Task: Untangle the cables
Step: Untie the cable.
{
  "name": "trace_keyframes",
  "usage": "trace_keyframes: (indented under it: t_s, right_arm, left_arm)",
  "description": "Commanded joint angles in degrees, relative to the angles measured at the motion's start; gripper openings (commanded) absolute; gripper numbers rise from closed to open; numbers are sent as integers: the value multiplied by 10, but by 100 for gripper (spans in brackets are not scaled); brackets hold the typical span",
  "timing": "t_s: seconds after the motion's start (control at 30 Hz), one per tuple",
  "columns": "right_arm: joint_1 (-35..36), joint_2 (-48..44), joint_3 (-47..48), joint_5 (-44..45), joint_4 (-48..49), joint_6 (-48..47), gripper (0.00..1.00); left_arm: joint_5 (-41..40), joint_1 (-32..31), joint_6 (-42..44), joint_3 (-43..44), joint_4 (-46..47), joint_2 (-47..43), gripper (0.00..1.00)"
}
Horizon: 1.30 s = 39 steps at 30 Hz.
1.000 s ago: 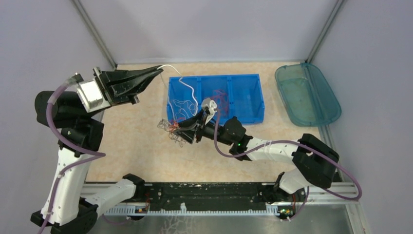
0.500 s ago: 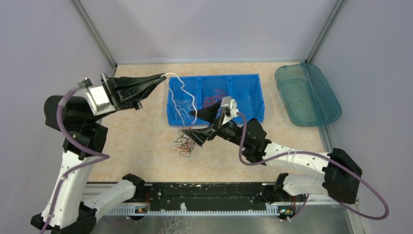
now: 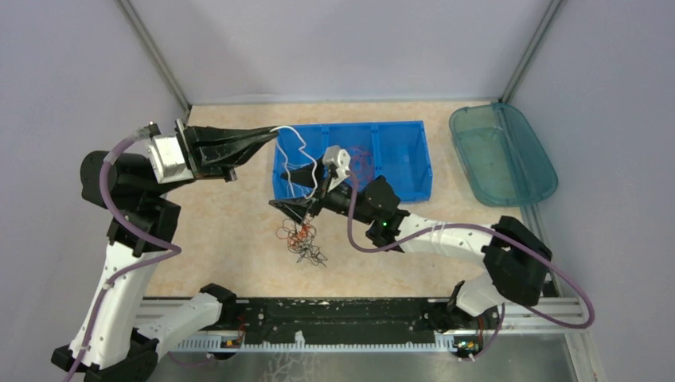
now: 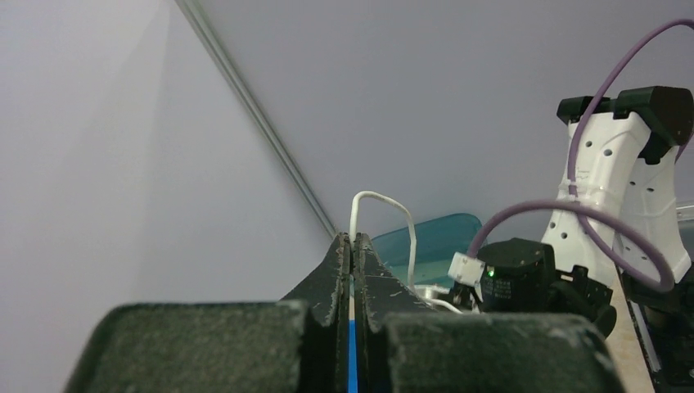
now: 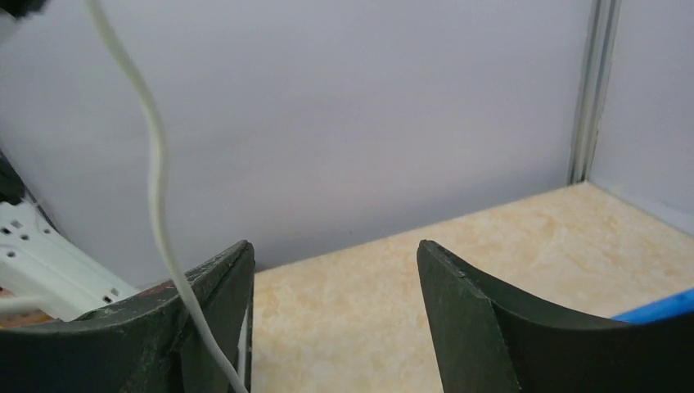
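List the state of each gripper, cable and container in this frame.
Left gripper: shut on the white cable.
Right gripper: open, holding nothing.
White cable: pinched partway along, dangling past the right gripper.
Cable tangle: hanging in the air, knotted.
Blue bin: upright, red cables inside.

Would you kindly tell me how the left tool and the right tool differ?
The left tool is shut, pinching a white cable; the right tool stands open, gripping nothing. The left tool sits by the blue bin's far left corner; the right tool is nearer the tangled cables. Both are black.
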Motion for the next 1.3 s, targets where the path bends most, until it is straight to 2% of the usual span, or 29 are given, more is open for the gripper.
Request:
trace_keyframes:
  t_s: [0.0,0.27,0.73,0.77,0.87,1.0,1.13,1.27]
  right_arm:
    - [1,39,16,5,43,1,72]
    - [-8,60,-56,30,88,31,55]
    - [-16,97,-149,56,159,86,51]
    - [-16,94,-155,58,159,88,53]
    - [-17,54,-172,64,148,80,68]
    - [-16,-51,-167,52,63,41,83]
    - [-27,-133,-156,34,-20,12,91]
    - [-45,-152,-121,-19,-48,4,95]
  left_arm:
    - [13,1,-14,14,21,-1,0]
    - [9,1,-13,37,16,0,0]
    - [7,2,-10,83,23,12,0]
    - [7,1,-8,81,24,11,0]
    - [5,1,-4,65,23,8,0]
    - [10,2,7,25,18,-5,0]
    - [15,1,18,13,12,-4,0]
    - [39,1,26,15,1,4,0]
